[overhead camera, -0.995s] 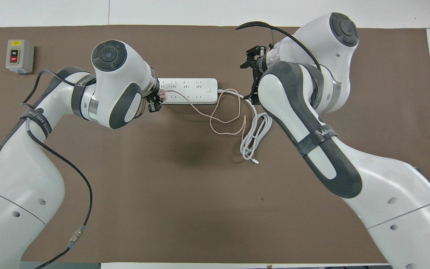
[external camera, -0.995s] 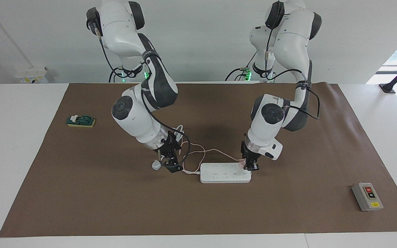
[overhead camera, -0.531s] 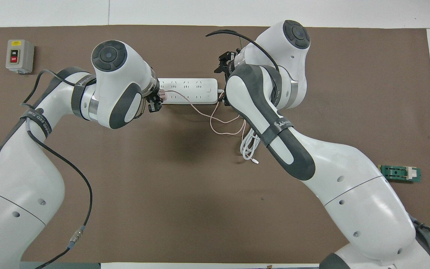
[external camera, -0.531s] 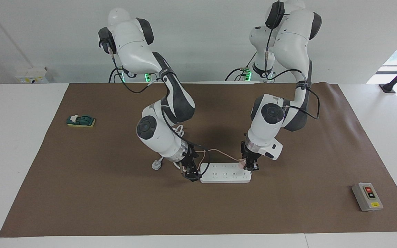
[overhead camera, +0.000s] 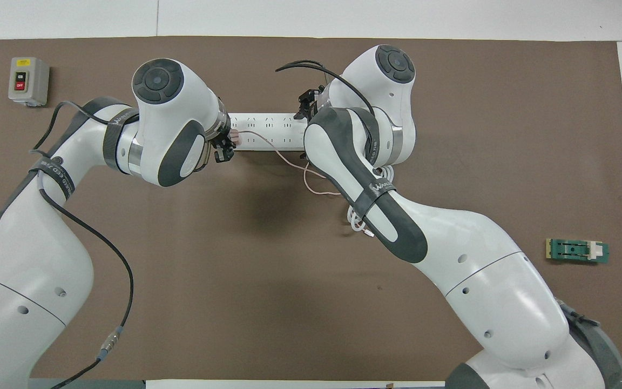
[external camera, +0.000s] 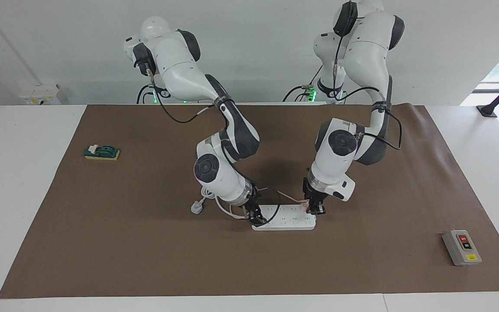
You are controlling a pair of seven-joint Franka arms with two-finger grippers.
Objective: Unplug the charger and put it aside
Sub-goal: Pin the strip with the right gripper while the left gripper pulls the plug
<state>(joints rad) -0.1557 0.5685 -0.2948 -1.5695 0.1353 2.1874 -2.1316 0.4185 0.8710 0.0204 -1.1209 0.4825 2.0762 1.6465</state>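
Two white robot arms reach over a surface (external camera: 102,242) covered with a brown mat, meeting at a long white power strip (external camera: 286,221) that lies flat near the middle of the mat. The charger (external camera: 304,206), a small pale pink cube, is plugged into the strip at the end toward the left arm's side of the surface. The left gripper (external camera: 314,210) points down beside it, its fingers shut almost fully together. From the charger a thin pink cable (overhead camera: 289,161) runs across the strip and loops on the mat on the side of the strip nearer the robots. The right gripper (external camera: 257,217) is lowered onto the other end of the strip, the end toward the right arm's side; its fingers are wide open, and the overhead view shows only part of it past the arm's wrist. A white three-pin plug (external camera: 196,208) rests on the mat just beside that end of the strip, with a thick white cord (overhead camera: 358,221) coiled nearer the robots, partly hidden under the right arm. A grey switch box (external camera: 461,247) with red and black buttons sits well apart toward the left arm's end of the surface. A small green and yellow block (external camera: 101,152) lies well apart toward the right arm's end.
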